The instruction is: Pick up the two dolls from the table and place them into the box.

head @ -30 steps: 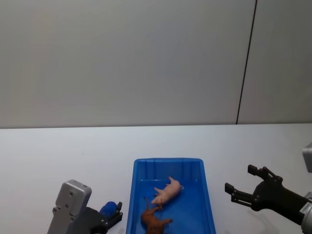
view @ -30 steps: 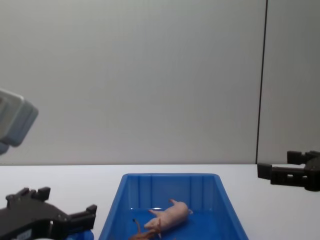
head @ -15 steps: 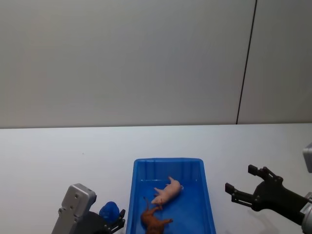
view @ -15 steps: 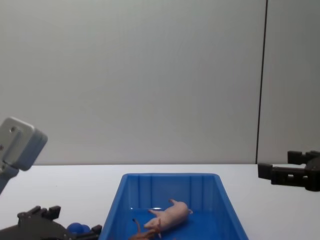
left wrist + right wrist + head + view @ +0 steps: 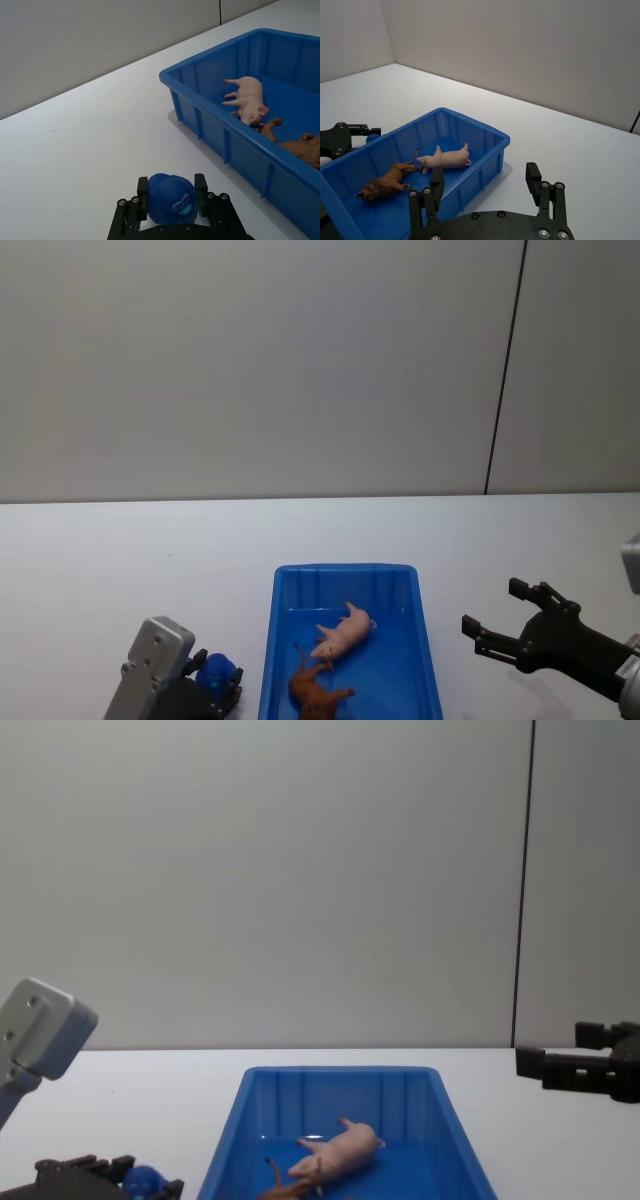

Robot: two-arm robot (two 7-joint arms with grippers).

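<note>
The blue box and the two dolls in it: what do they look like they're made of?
The box looks like moulded hard plastic: uniform bright blue, ribbed sloped walls, thick rim, mild sheen. The pink pig seems smooth plastic or rubbery vinyl, with soft highlights on a seamless body. The brown animal looks like similar moulded plastic with a textured, more matte surface; whether either is hard or soft can't be told.

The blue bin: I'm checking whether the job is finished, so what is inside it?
Inside the blue bin lie the pink pig and the brown animal, both on their sides and touching. Its near end is out of view.
</note>
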